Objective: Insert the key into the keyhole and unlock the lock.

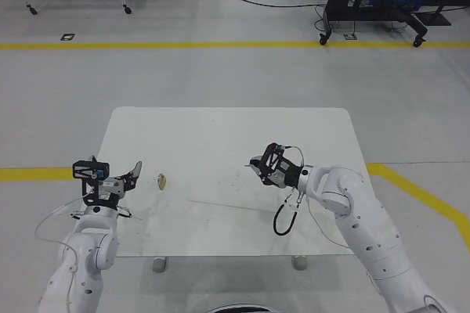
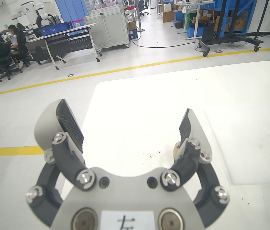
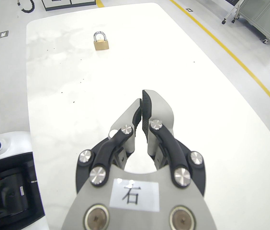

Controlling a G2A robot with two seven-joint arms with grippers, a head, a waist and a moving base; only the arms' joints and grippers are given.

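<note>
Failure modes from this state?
1. Padlock lies loose on the table; left gripper is open beside it, so a key push would likely slide it.
2. Right gripper is shut; whether it holds the key cannot be told, so it may be gripping nothing.

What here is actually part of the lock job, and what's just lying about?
Part of the job: brass padlock lying on the white table; left gripper, open, near it; right gripper, shut, farther off.
Just lying about: black specks on the table; wheeled desks in the room behind.
</note>
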